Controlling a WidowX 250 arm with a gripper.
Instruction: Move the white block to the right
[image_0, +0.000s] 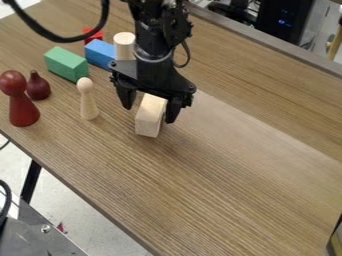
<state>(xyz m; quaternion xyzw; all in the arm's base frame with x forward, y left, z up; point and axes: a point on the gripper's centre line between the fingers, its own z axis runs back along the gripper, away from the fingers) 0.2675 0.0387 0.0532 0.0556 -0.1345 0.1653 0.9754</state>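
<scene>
The black gripper (150, 110) hangs near the upper middle of the table, its fingers spread on either side of the white block (148, 120). This pale, wood-coloured block lies on the table, its near end sticking out toward the camera. Its far end is partly hidden beneath the gripper. One finger is close against the block's right side, and a narrow gap shows between the block and the left finger.
Left of the block stands a pale peg figure (87, 102). Farther left are a dark red figure (23, 107), a small maroon piece (38, 87) and a green block (66, 64). Behind are a blue block (99, 53), a pale cylinder (124, 46) and a red block (93, 35).
</scene>
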